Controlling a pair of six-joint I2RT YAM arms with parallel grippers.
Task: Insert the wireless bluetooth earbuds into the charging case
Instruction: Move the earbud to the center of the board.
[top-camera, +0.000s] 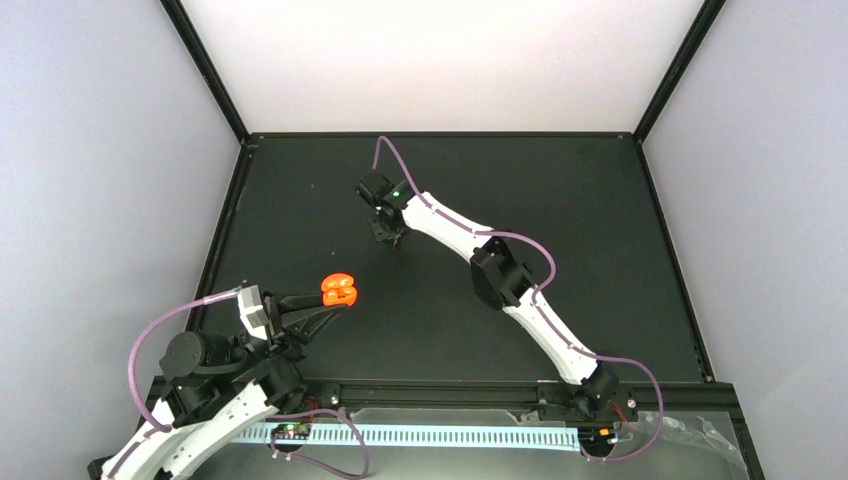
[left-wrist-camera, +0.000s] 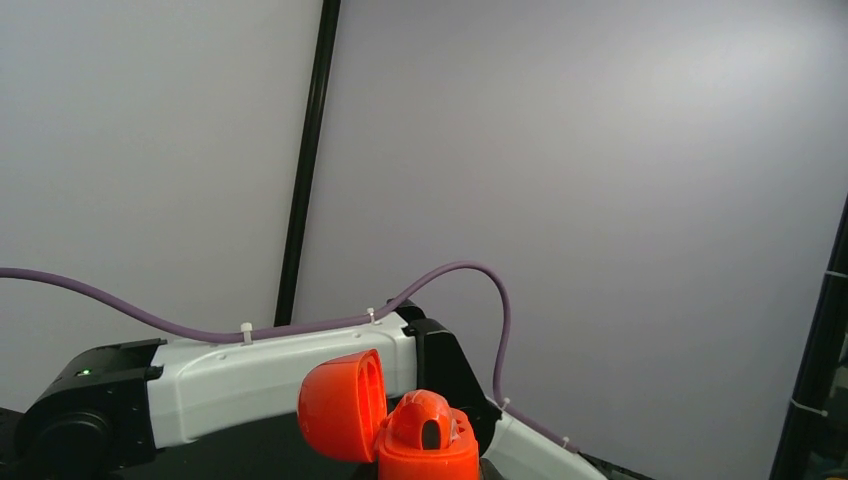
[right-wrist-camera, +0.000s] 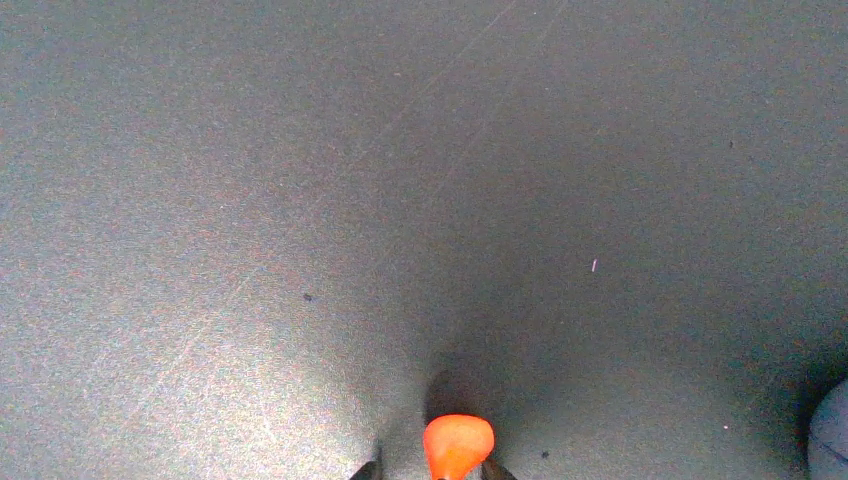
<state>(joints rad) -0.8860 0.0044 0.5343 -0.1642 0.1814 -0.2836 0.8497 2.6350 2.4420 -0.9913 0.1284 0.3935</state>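
My left gripper (top-camera: 335, 306) is shut on a red-orange charging case (top-camera: 340, 290) and holds it above the mat at the near left. In the left wrist view the case (left-wrist-camera: 425, 452) is open, its lid (left-wrist-camera: 338, 405) hinged to the left, and a rounded orange part with a dark slot sits in its base. My right gripper (top-camera: 388, 234) is over the far middle of the mat. In the right wrist view it (right-wrist-camera: 430, 472) holds a small red-orange earbud (right-wrist-camera: 458, 444) between its tips, just over the mat. No lavender earbuds show.
The black mat (top-camera: 560, 200) is bounded by a black frame and grey walls. My right arm (top-camera: 500, 272) stretches diagonally across the mat's middle. A dark blue-grey rounded shape (right-wrist-camera: 832, 430) shows at the right edge of the right wrist view. A black rail (top-camera: 450, 390) runs along the near edge.
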